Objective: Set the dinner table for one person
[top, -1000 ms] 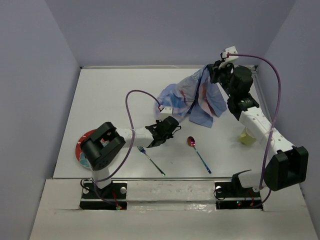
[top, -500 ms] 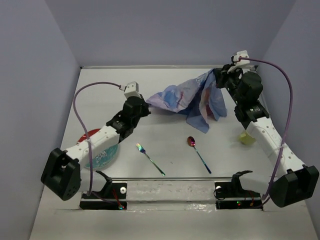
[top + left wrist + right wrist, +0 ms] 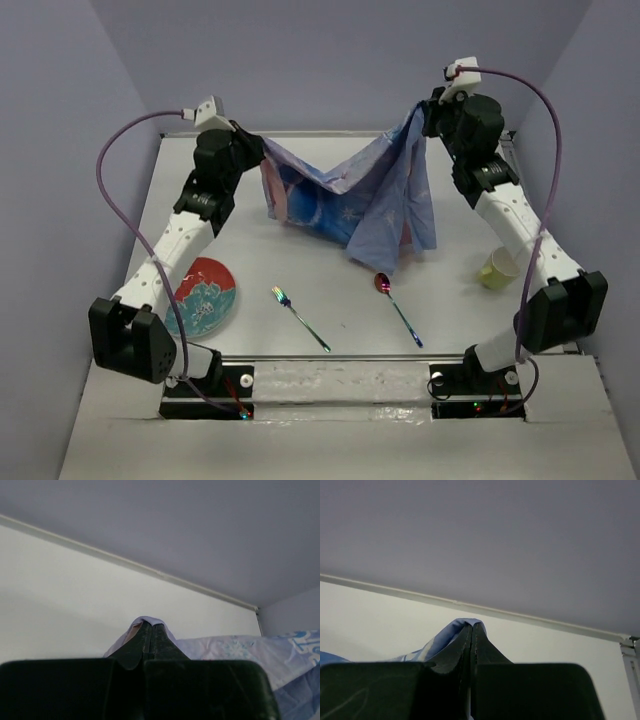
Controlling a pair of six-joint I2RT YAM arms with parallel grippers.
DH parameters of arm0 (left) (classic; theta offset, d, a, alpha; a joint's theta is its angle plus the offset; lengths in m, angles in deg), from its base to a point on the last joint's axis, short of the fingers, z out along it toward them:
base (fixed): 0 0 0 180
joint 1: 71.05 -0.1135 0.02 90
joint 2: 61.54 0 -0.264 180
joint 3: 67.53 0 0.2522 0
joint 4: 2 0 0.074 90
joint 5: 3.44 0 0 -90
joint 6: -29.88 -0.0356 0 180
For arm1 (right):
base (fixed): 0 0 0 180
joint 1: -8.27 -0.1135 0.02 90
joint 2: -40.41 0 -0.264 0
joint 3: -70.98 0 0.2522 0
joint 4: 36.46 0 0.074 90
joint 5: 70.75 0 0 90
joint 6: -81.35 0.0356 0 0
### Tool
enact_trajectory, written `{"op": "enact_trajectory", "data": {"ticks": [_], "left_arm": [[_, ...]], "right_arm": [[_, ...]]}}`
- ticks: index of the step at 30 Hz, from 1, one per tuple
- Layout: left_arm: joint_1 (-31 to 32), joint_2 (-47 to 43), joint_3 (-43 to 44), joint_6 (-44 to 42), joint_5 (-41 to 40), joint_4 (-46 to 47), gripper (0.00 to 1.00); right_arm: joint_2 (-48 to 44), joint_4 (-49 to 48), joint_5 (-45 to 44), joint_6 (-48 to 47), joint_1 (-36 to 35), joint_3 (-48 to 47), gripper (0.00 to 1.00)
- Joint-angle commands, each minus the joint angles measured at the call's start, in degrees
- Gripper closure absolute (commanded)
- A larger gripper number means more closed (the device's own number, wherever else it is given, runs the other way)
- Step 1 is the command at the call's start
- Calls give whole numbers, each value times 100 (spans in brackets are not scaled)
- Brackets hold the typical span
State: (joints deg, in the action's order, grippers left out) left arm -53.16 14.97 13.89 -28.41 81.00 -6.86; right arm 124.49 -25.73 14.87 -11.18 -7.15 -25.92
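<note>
The blue snowflake-printed cloth mat (image 3: 350, 195) hangs in the air over the back of the white dinner table (image 3: 250, 260), stretched between both grippers. My left gripper (image 3: 257, 142) is shut on its left corner, seen in the left wrist view (image 3: 150, 623) with cloth (image 3: 235, 647) trailing right. My right gripper (image 3: 420, 110) is shut on its right corner, seen in the right wrist view (image 3: 471, 625) with cloth (image 3: 440, 640) to the left. The mat's lower fold hangs just above the spoon (image 3: 397, 306).
A red and teal plate (image 3: 200, 295) lies at the near left. A fork (image 3: 300, 318) lies near the front middle. A yellow-green cup (image 3: 497, 268) stands at the right. Grey walls enclose the table on three sides.
The left arm swung from the table's middle to the back left with a mat corner. Both grippers lifted and spread the mat apart. The plate now shows more fully.
</note>
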Motion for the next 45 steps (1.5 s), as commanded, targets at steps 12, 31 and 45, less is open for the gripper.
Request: {"op": "enact_trajectory", "data": {"ticks": [12,31,45], "left_arm": [[-1499,638,3044,-525,917,-636,100],[-1587,-1393,-4576,1241,1611,2528,43],[-1219,-2888,-5000,504,724,911,33]], "right_arm": [[1271,145,-415,-1830,215,-3344,100],[-1323,-1176,-1555,2351,215,4735,64],[-1360,294,-1443,2696,215,4315,56]]}}
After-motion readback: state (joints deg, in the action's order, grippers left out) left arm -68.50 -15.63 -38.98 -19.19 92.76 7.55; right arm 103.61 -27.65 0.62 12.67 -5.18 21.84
